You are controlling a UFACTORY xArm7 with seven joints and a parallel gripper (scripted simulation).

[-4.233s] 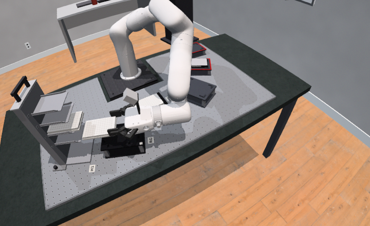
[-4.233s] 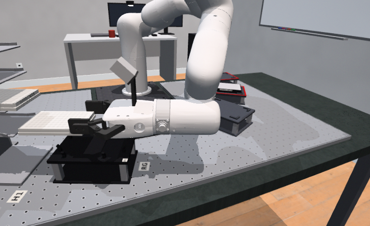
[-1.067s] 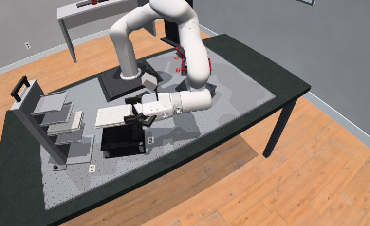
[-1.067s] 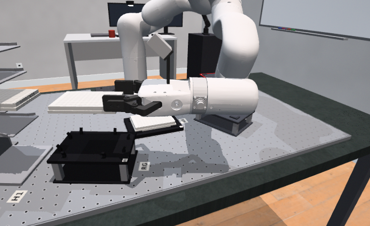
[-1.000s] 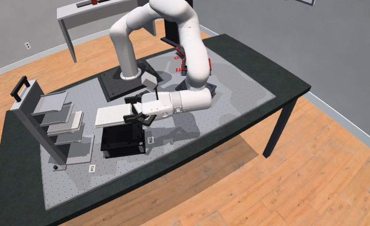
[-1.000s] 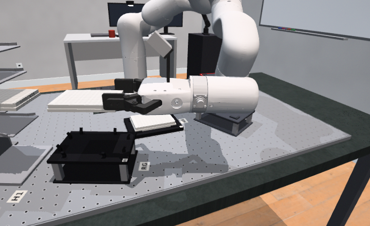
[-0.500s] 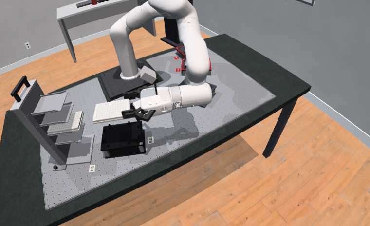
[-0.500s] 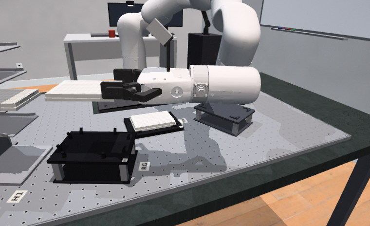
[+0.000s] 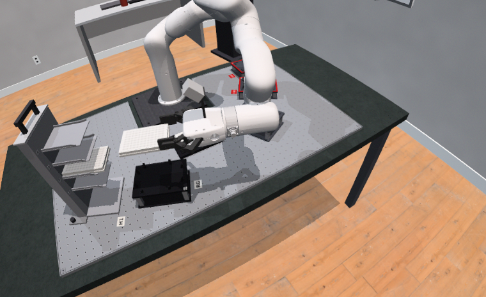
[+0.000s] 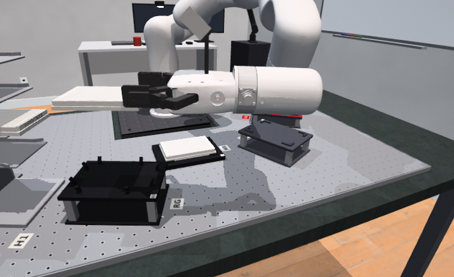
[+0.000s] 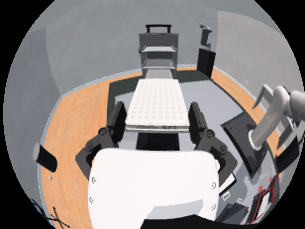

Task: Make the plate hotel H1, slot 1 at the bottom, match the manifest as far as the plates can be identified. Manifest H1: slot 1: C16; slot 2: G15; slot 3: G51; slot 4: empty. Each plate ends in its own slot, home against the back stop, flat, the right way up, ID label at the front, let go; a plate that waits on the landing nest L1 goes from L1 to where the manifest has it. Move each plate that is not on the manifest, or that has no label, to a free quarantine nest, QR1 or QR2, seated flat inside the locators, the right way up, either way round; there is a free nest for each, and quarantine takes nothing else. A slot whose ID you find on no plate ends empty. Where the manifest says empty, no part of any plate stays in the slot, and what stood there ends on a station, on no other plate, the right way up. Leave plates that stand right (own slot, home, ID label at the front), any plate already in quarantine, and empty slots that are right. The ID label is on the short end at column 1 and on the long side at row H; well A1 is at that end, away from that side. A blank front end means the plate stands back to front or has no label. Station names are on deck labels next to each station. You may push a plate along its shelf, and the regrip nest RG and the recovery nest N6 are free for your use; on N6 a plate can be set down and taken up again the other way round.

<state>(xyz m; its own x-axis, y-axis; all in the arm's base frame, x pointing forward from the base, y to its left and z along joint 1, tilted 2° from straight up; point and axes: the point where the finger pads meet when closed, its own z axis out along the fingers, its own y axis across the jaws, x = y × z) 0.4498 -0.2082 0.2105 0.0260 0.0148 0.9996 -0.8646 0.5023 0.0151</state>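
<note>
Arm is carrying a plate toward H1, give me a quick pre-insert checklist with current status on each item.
1. Grip: the gripper has its jaws shut on the short end of the white plate. Ok.
2. Plate attitude: level and wells up in the exterior view. Ok.
3. Heading: in the wrist view the plate points straight at the plate hotel H1. Ok.
4. Clearance below: carried plate is above the regrip nest RG and the plate on the low nest. Ok.
5. Free shelf: one hotel shelf already holds a plate; the other shelves look bare. Ok.
6. ID label on the carried plate and its way round: unreadable. Cannot tell.
</note>
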